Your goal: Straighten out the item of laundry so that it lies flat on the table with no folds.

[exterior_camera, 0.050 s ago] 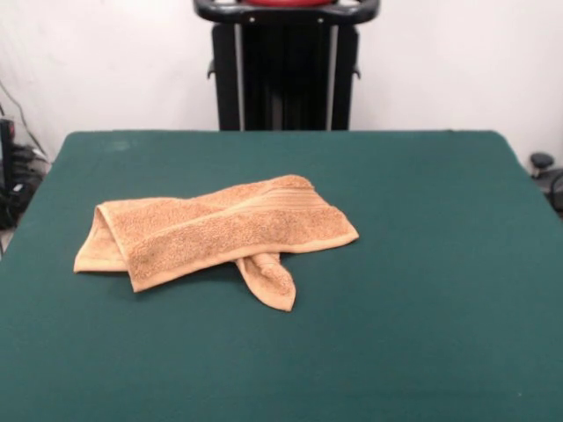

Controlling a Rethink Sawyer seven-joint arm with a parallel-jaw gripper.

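Observation:
The item of laundry [211, 233], an orange-tan terry towel, lies folded over itself on the dark green table [422, 264], left of the middle. Its ribbed band runs near the right end. A folded corner sticks out from under its near edge toward the front. A doubled fold sits at its left end. The gripper does not show in the front view.
Cables and dark equipment sit off the table's left edge [13, 167]. A small dark object [541, 163] stands beyond the right edge. The towel is surrounded by bare green cloth on every side.

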